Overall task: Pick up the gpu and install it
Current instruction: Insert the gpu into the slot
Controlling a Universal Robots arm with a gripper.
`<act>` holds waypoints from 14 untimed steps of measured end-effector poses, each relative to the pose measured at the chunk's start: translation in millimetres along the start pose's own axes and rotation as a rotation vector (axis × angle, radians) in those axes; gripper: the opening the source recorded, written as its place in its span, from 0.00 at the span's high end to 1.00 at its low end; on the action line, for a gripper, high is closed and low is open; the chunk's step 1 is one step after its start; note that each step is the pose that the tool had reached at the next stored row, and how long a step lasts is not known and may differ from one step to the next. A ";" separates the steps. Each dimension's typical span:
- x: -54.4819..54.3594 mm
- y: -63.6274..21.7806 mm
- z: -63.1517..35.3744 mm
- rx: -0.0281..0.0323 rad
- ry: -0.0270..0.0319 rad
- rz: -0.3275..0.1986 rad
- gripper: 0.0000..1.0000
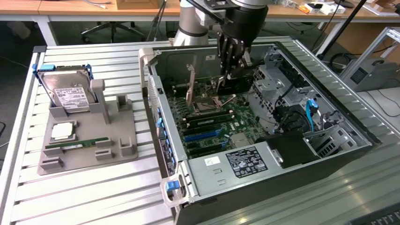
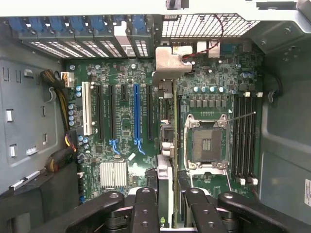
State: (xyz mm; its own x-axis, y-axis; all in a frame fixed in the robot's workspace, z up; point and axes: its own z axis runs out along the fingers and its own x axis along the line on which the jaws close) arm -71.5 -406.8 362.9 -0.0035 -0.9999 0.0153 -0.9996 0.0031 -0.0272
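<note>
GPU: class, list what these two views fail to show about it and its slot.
- Wrist view: the gpu is edge-on, so its faces are hidden.
- Exterior view: the hand covers most of the gpu.
- Both views: the card hides its slot; seating cannot be judged.

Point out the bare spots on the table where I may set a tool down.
Bare slats lie on the table below the grey holder tray, and behind it toward the desks. Crowded: inside the computer case, where the gripper holds the gpu edge-on over the motherboard.
</note>
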 end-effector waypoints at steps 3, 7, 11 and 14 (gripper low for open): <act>0.0 2.5 3.3 0.0000 0.0000 0.000 0.73; 1.1 6.6 5.7 -0.0001 0.0002 0.000 0.73; 5.8 7.6 7.0 0.0000 0.0000 0.000 0.73; 10.1 8.0 7.9 -0.0001 0.0000 0.000 0.73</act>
State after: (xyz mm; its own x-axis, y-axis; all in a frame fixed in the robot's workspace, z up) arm -79.3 -417.0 355.0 -0.0035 -0.9999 0.0154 -0.9996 0.0031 -0.0271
